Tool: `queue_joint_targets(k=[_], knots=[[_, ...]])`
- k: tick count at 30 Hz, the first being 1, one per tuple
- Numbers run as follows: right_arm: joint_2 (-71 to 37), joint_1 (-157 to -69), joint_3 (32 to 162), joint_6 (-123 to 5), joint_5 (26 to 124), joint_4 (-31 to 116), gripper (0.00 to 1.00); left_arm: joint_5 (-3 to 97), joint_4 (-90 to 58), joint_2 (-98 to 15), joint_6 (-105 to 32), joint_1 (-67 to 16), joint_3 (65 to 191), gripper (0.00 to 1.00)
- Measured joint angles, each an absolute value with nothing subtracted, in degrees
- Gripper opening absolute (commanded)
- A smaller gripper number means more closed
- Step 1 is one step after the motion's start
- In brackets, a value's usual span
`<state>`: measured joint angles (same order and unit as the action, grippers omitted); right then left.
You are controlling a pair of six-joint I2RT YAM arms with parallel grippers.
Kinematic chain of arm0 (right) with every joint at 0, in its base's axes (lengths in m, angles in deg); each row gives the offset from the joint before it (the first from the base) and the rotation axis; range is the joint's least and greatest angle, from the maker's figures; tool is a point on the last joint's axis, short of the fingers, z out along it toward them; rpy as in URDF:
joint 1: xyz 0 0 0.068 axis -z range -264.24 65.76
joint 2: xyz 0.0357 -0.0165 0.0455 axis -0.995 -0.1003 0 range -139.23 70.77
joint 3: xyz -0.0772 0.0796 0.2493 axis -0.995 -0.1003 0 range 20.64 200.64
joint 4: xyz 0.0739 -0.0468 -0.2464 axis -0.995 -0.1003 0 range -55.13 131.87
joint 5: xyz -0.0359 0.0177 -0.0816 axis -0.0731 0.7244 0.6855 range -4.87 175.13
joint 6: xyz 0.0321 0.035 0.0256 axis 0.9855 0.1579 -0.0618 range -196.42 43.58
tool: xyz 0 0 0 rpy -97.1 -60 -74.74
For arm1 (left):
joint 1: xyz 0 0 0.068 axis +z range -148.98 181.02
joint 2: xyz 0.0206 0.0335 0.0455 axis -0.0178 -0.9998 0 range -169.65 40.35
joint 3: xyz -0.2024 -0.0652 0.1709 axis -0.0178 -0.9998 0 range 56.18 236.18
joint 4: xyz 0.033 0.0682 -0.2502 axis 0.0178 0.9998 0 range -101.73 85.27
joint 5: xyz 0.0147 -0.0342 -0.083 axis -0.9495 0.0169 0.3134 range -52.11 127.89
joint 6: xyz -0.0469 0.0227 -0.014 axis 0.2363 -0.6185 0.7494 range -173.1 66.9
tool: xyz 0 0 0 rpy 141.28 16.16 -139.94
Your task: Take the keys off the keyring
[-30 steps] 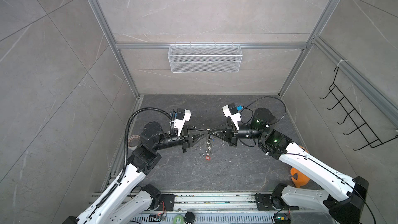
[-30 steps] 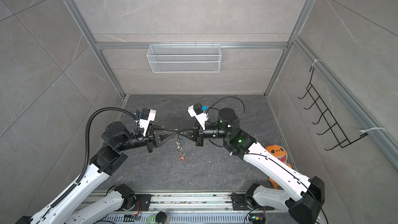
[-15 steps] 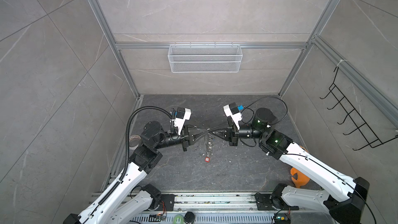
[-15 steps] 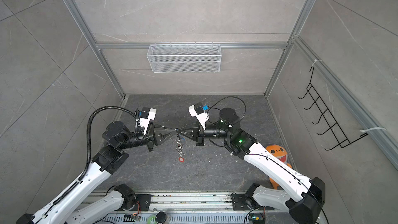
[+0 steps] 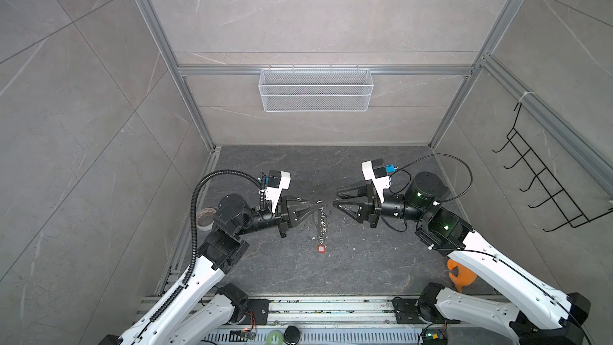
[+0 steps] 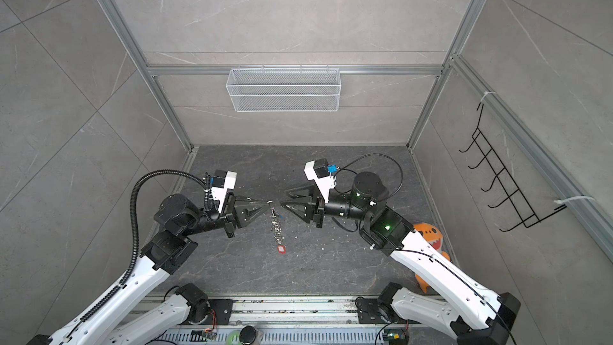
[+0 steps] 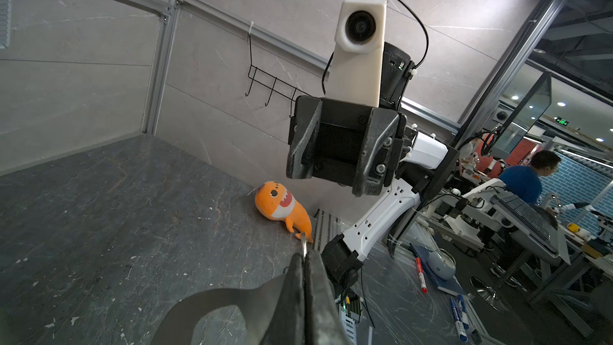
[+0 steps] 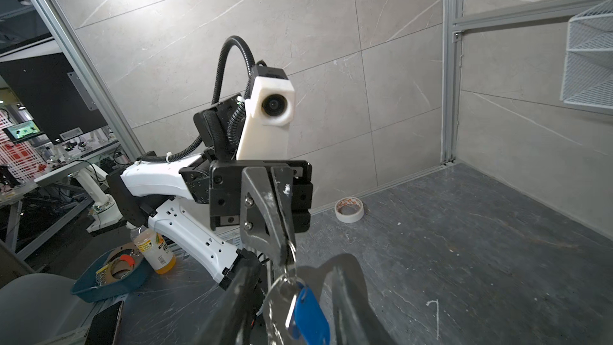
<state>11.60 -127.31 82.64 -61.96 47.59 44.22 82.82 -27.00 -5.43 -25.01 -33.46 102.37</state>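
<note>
The keyring hangs as a short silver chain from my left gripper, which is shut on its top ring. A red key dangles at the chain's lower end well above the floor, also seen in a top view as the red key. A blue key hangs near the top ring. My right gripper stands open a little to the right of the ring, not touching it; its fingers frame the blue key in the right wrist view.
A tape roll lies by the left wall. An orange plush toy sits at the right front. A white wire basket hangs on the back wall and a black hook rack on the right wall.
My right gripper has opened and drawn back to the right, off the ring. The left gripper stays shut on the ring, and the chain now hangs from it alone.
</note>
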Motion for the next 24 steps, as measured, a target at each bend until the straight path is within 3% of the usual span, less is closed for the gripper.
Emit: queue_joint_targets(k=[24], knots=[[9.3, -128.2, 79.8, -67.7, 46.4, 36.1, 0.42, 81.5, -33.2, -4.3, -24.4, -33.5, 99.3, 0.00]])
